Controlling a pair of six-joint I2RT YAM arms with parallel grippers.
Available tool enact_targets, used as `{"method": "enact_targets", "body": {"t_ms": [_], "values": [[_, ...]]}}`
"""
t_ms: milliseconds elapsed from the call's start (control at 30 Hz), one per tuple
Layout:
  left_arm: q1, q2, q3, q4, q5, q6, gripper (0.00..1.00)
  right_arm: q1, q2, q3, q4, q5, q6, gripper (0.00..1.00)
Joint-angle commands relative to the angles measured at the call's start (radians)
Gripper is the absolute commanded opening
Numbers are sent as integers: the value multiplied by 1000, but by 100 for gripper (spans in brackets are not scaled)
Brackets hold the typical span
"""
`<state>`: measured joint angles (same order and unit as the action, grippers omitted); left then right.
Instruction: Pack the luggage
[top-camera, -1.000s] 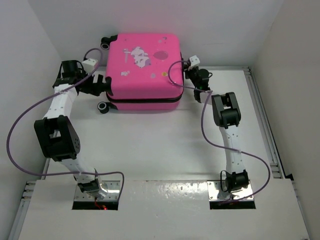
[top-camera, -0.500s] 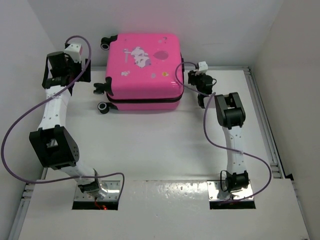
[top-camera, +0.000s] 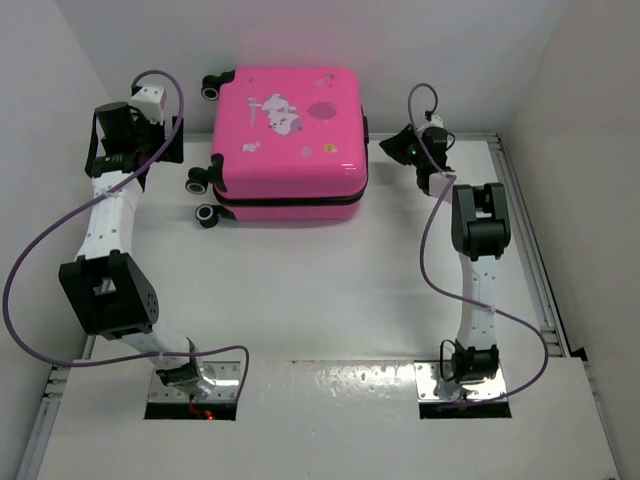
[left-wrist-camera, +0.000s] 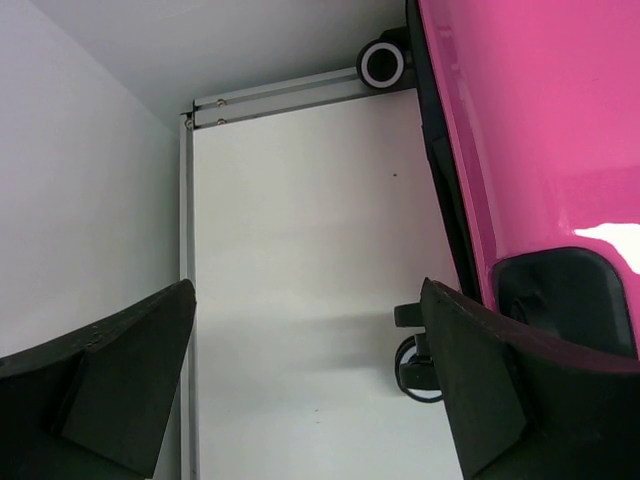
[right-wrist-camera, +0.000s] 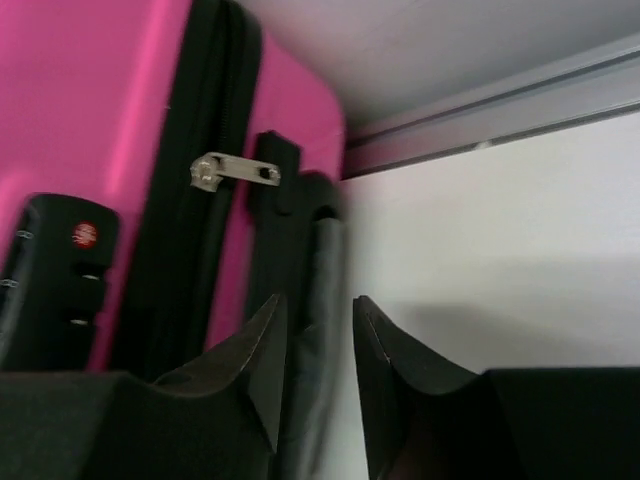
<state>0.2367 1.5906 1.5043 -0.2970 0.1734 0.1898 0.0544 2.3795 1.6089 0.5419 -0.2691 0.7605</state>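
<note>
Luggage (top-camera: 290, 130) lies zipped shut on the tabletop (top-camera: 320, 290). Left claw (left-wrist-camera: 308, 330) gapes wide, empty; right claw (right-wrist-camera: 318, 335) barely parted, holding nothing.

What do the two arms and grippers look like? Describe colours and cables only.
The left arm and right arm have white tubular links, black joint housings and a purple cable each. The left gripper and right gripper have black wedge-shaped fingers.
</note>
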Motion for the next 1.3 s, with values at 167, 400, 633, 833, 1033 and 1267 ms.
{"method": "enact_targets", "body": {"t_ms": [167,400,633,833,1033,1267], "values": [[6,-18,-7,38,9,-18,100,1,96,181,-71,-292,246,46],[-16,-29,-7,27,-20,-18,100,13,175,264,-115,-312,201,34],[-36,-29,2,18,-40,3,100,44,201,289,-163,-372,120,20],[-36,-29,2,9,-40,34,100,88,117,87,-94,-456,138,1],[-8,-60,-16,9,40,34,100,174,-58,-222,70,-518,200,0],[24,-151,-68,9,185,92,100,379,-307,-613,292,-526,162,0]]}}
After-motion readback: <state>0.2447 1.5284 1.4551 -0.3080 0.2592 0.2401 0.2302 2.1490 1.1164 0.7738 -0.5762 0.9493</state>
